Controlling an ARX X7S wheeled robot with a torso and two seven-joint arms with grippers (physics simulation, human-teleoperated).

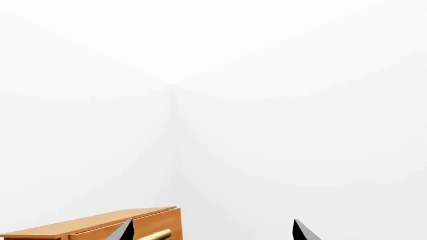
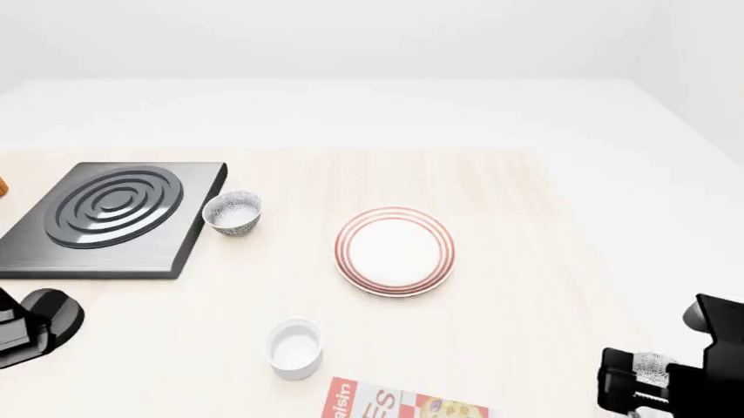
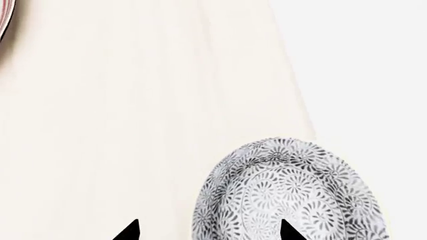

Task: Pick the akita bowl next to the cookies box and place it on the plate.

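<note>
My right hand (image 3: 208,231), fingers spread and empty, hangs over the bowl (image 3: 288,195) at the surface's (image 3: 133,100) near right, lining up a grasp.

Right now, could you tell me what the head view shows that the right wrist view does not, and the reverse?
Only the head view shows the black ringed stove plate, a speckled bowl beside it, the plain white cup and the red-and-white cookies carton. Only the right wrist view clearly shows a second grey-black speckled bowl close by its dark jaws, which stand apart. Both show the pale wooden table and the red-ringed white plate, a mere rim sliver from the wrist.
</note>
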